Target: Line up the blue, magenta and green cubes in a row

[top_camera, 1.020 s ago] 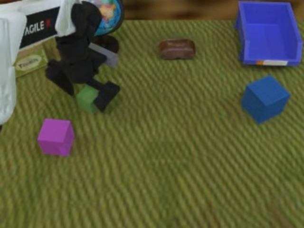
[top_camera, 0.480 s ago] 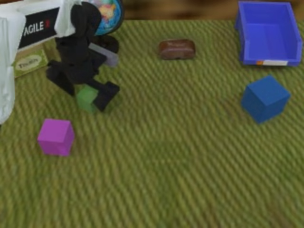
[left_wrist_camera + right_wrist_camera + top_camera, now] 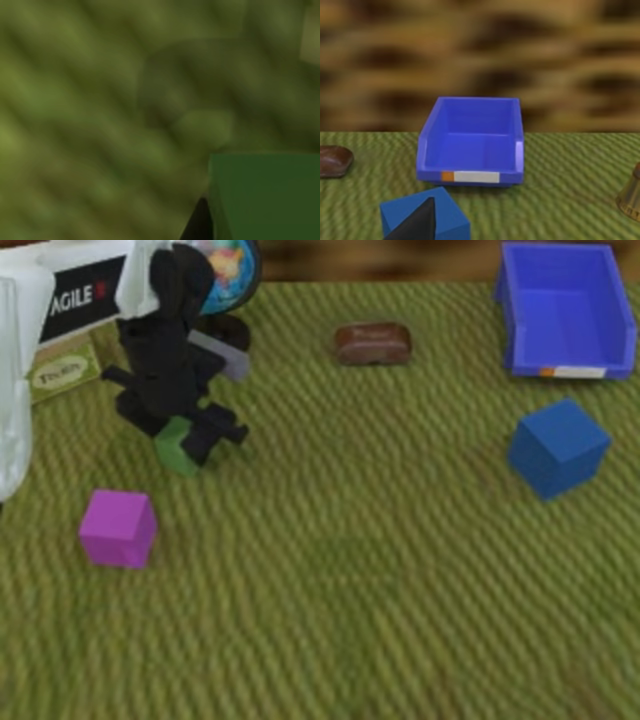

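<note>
The small green cube (image 3: pixel 170 448) sits on the olive mat at the left, between the black fingers of my left gripper (image 3: pixel 185 438), which is shut on it. In the left wrist view the green cube (image 3: pixel 265 197) fills a corner close up, with a dark fingertip (image 3: pixel 199 226) against its side. The magenta cube (image 3: pixel 118 528) rests in front of it, nearer the left edge. At the right lies the dark blue cube (image 3: pixel 557 447), also seen as the blue cube (image 3: pixel 445 217) in the right wrist view behind one dark fingertip (image 3: pixel 422 220). My right arm is outside the top view.
A blue bin (image 3: pixel 515 335) with a label strip stands at the back right, just behind the blue cube. A brown lump (image 3: pixel 372 343) lies at the back centre. A globe (image 3: pixel 228 265) and a printed box (image 3: pixel 62 370) sit behind my left arm.
My left gripper's fingers have drawn in from either side of the green cube and now press on it. The cube has shifted slightly. The other cubes have not moved.
</note>
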Controlling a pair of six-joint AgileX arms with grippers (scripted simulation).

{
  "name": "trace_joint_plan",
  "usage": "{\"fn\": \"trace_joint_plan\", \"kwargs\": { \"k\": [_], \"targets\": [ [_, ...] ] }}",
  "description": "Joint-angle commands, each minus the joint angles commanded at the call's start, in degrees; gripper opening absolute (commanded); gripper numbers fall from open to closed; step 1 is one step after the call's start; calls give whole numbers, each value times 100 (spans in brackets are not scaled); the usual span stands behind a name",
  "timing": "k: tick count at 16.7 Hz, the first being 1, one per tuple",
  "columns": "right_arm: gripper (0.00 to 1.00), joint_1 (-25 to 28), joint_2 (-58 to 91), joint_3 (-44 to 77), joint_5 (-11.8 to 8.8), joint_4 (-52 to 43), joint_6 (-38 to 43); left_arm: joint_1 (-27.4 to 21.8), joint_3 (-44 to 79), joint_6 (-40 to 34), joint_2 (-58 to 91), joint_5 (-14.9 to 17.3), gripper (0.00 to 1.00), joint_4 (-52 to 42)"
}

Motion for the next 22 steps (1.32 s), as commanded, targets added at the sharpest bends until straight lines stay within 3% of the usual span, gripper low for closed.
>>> {"fn": "trace_joint_plan", "kwargs": {
  "k": [2, 11, 18, 22],
  "targets": [
    [100, 0, 0, 0, 0, 0, 0, 0, 0, 0, 0, 0, 0, 0],
    [100, 0, 0, 0, 0, 0, 0, 4, 53, -21, -176, 47, 0, -73],
    [100, 0, 0, 0, 0, 0, 0, 105, 1059, -34, -408, 42, 0, -1343],
    [100, 0, 0, 0, 0, 0, 0, 115, 1143, -36, -449, 45, 0, -1437]
  ]
}}
